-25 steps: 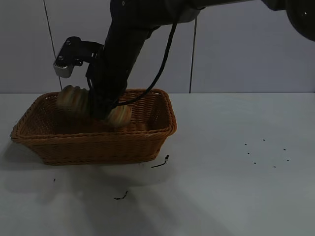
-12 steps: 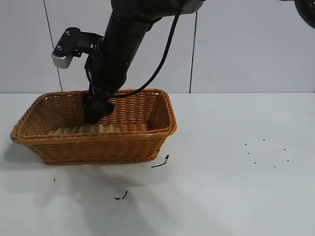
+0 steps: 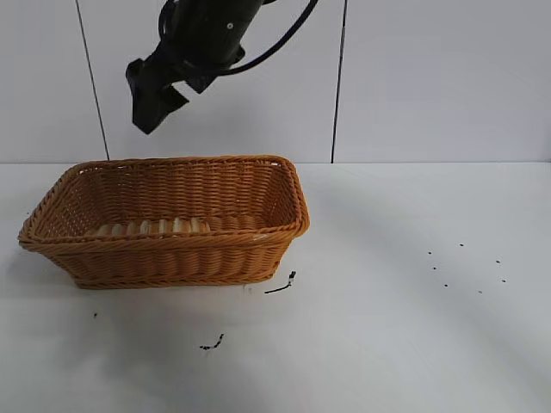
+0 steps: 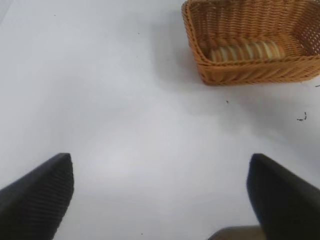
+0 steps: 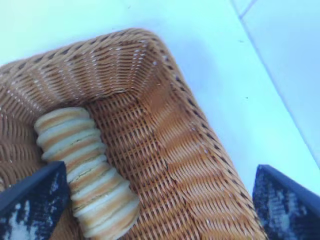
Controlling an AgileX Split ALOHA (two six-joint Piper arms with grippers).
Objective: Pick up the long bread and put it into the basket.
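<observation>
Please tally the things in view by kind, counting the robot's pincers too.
Long bread: 1
Basket: 1
Table: 1
Pincers: 2, the left pincer and the right pincer, both open and empty
Total: 5

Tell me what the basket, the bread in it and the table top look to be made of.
The basket: woven wicker or rattan, orange-brown, matte; interlaced strands and a braided rim show.
The long bread: ridged crosswise in tan and pale bands, with a smooth, even surface; it could be a moulded plastic or foam prop, but the look leaves that open.
The table: smooth white matte surface, possibly laminate, dotted with dark specks.
</observation>
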